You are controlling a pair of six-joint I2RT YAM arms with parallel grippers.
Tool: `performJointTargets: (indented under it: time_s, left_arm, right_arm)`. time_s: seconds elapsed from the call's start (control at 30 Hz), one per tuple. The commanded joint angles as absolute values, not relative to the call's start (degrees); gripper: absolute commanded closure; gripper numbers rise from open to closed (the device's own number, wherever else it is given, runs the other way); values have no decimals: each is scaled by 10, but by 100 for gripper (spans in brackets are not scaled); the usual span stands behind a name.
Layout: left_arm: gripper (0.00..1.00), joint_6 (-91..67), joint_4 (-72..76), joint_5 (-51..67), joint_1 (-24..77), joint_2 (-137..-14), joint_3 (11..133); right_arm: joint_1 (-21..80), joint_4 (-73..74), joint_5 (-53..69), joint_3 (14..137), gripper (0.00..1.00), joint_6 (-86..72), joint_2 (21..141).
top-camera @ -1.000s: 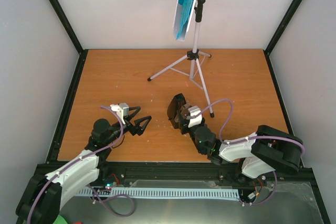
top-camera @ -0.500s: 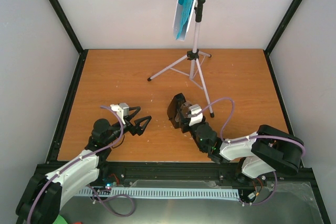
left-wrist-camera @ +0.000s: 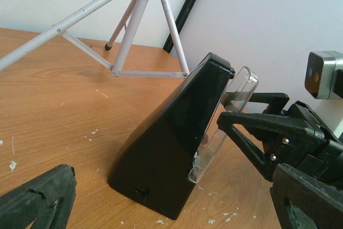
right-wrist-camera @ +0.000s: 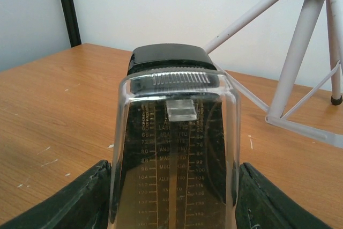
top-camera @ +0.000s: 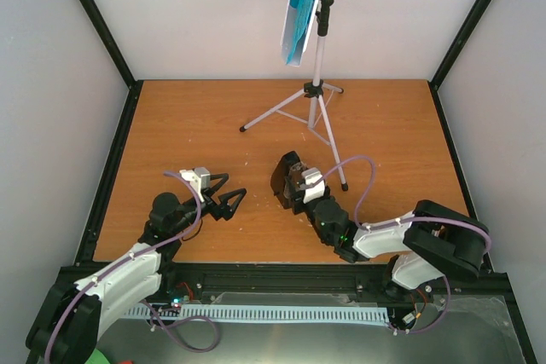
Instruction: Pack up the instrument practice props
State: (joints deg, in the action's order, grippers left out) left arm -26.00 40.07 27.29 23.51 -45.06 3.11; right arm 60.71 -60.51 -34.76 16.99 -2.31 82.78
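Note:
The small black pyramid metronome (top-camera: 284, 175) with a clear front cover stands on the table, also in the left wrist view (left-wrist-camera: 171, 138) and the right wrist view (right-wrist-camera: 177, 148). My right gripper (top-camera: 294, 185) is closed on the metronome's clear cover, one finger against each side of the cover (right-wrist-camera: 174, 202). My left gripper (top-camera: 232, 190) is open and empty to the metronome's left. The grey tripod music stand (top-camera: 317, 100) stands at the back, its tray holding cyan sheet-music pages (top-camera: 300, 6).
Tripod legs (left-wrist-camera: 134, 30) spread over the table just behind the metronome, one foot (top-camera: 344, 186) ending near my right wrist. The black frame posts (top-camera: 102, 23) and white walls bound the wooden table (top-camera: 188, 134).
My right gripper has slid a little forward, bringing the cover closer to the metronome's body. The left arm and the stand have not moved.

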Motion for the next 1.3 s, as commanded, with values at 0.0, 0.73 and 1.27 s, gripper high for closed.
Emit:
performJointTargets:
  time_s: [0.0,0.73,1.27]
  left_arm:
    - [0,-246,411,279,233,-453,40]
    - [1,-247,412,283,233,-456,41]
    - [1,-247,414,285,233,-457,40]
  right_arm:
    - [606,-535,-334,177,55,-26,854]
    - [605,-500,-331,193,50,-25,860]
    - [606,-501,-334,189,7,-9,833]
